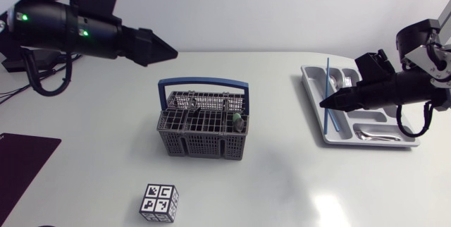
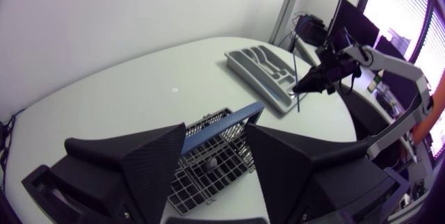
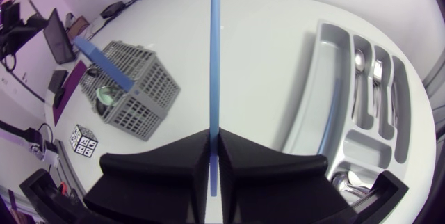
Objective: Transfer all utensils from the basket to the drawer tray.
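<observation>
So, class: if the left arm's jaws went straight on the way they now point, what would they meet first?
Probably the blue handle of the basket, directly ahead in the left wrist view; depth is unclear.

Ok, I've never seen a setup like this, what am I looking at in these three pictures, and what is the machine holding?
These are two robot arms at a white table. One picture looks down from above; the other two come from a camera on each arm's wrist. Each arm ends in two black wedge-shaped fingers. The right arm's fingers pinch a thin blue stick by a grey plastic drawer tray that already holds silver cutlery. The left arm's fingers are open and empty, with a grey mesh basket with a blue handle ahead of them. A small black-and-white patterned cube also sits on the table.
</observation>
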Tool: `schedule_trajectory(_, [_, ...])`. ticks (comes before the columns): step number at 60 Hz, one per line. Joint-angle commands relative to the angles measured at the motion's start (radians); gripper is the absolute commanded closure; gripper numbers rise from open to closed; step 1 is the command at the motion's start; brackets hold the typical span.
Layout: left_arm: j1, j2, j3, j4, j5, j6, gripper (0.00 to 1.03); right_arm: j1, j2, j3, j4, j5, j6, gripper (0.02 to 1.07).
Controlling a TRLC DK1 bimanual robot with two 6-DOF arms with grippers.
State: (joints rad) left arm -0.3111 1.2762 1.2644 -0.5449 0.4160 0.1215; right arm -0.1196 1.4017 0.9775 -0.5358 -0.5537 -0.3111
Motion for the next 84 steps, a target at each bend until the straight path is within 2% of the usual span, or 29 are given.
schedule_trajectory(1, [-0.052,-0.024,-0.049,-0.009,-0.068,0.049,0.41,-0.04,0.089,0.053,0.019,0.031,0.003,1.02])
schedule_trajectory(13, [-0.135,-0.023,-0.097,-0.009,-0.227,0.058,0.41,-0.078,0.247,0.124,0.073,0.161,0.044,1.01])
schedule_trajectory(17, [-0.154,-0.021,-0.1,-0.018,-0.256,0.058,0.41,-0.083,0.295,0.158,0.079,0.219,0.053,1.01])
schedule_trajectory(35, [-0.261,0.012,-0.099,-0.067,-0.404,0.052,0.41,-0.077,0.445,0.251,0.079,0.334,0.11,0.98])
schedule_trajectory(40, [-0.289,0.031,-0.099,-0.07,-0.436,0.047,0.41,-0.069,0.462,0.26,0.077,0.354,0.121,0.89])
schedule_trajectory(43, [-0.301,0.038,-0.099,-0.075,-0.453,0.047,0.41,-0.066,0.465,0.26,0.076,0.359,0.125,0.77])
schedule_trajectory(47, [-0.322,0.043,-0.103,-0.076,-0.485,0.05,0.41,-0.06,0.464,0.257,0.069,0.373,0.127,0.55])
schedule_trajectory(51, [-0.336,0.043,-0.109,-0.079,-0.522,0.053,0.41,-0.052,0.459,0.253,0.06,0.383,0.127,0.36])
schedule_trajectory(57, [-0.353,0.048,-0.112,-0.089,-0.569,0.05,0.41,-0.037,0.442,0.247,0.039,0.411,0.125,0.2])
schedule_trajectory(69, [-0.41,0.074,-0.115,-0.092,-0.683,0.018,0.41,0.029,0.384,0.237,-0.015,0.452,0.165,0.17])
schedule_trajectory(77, [-0.43,0.097,-0.122,-0.082,-0.697,0.0,0.41,0.087,0.326,0.205,-0.016,0.468,0.179,0.17])
schedule_trajectory(84, [-0.454,0.12,-0.157,-0.033,-0.741,0.004,0.41,0.13,0.284,0.188,-0.027,0.477,0.195,0.17])
